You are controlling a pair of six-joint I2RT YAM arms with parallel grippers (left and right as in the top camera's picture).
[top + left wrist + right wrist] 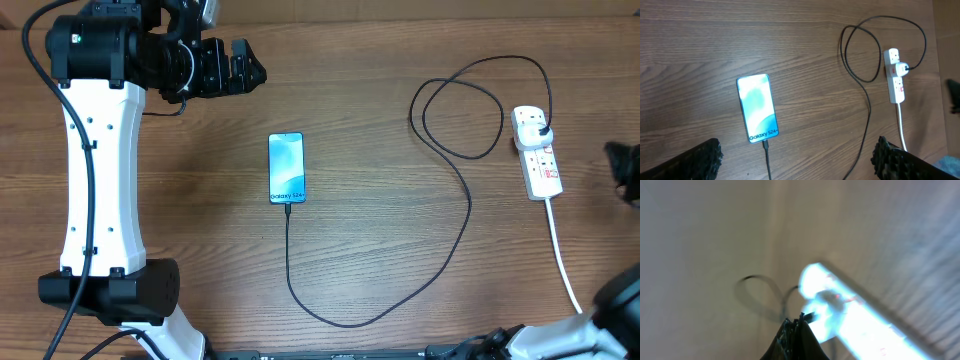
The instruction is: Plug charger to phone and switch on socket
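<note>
Looped charger (468, 212) lies between phone (286, 167) and socket (537, 155).

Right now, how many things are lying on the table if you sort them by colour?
Blue: 1, the slim rectangular phone with the bright blue screen
Black: 1, the long thin black charger cable
White: 1, the long white power strip with its white cord
Total: 3

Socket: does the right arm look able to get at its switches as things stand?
Probably yes. The right gripper, shut, sits beside the socket with only bare table between them. The charger is plugged in at the far end, its cable looping off the other side, so nothing covers the switches.
</note>
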